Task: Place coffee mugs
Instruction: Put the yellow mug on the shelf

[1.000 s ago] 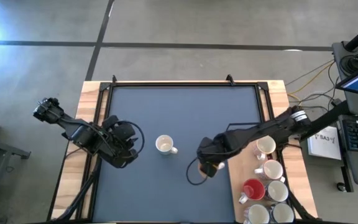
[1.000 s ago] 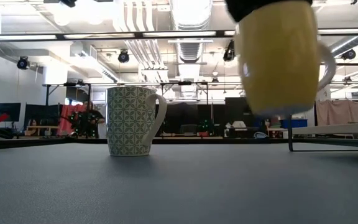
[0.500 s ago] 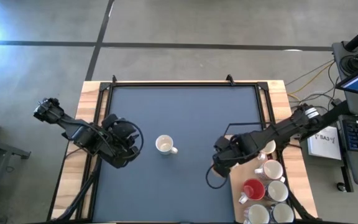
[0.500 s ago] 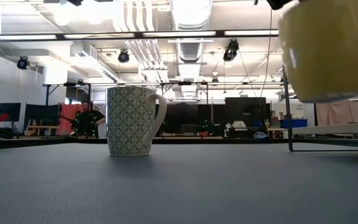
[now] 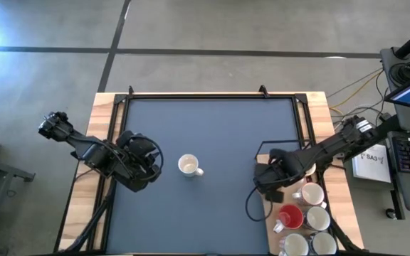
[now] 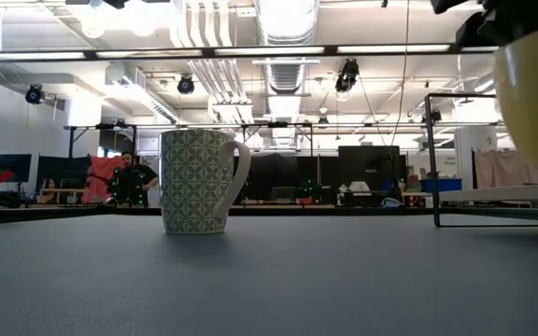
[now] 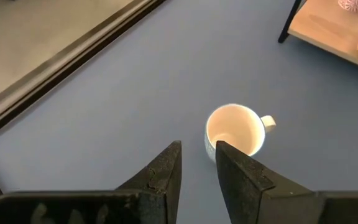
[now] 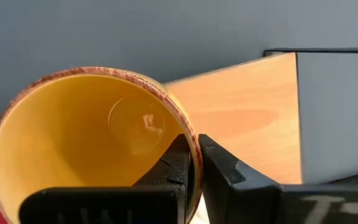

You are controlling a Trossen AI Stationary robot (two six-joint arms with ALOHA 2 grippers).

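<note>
Right gripper is seen clamped on the rim of a yellow mug, one finger inside the wall and one outside; this grip is shown only by the right wrist view. In the high view the right gripper is found at about 4 o'clock of the table, over the edge where the blue mat meets the wooden side board, and the held mug is hidden under the arm. In the low view the yellow mug is cut off at the 3 o'clock edge, its bottom clear above the mat, so it is held off the surface.

Left gripper is seen with fingers at a narrow gap, nothing between them. In the high view it is parked at about 9 o'clock of the table, just beside the patterned mug but not touching it.

The patterned mug is stood upright near the table centre, handle toward 4 o'clock in the high view. Its green-and-white pattern is shown only by the low view; from above and from the left wrist view only a white inside is seen.

On the wooden board at 4 to 5 o'clock the remaining mugs are grouped: a red mug among several white mugs. These are not shown in the low view. A person is seen far back in the room, low view only.
</note>
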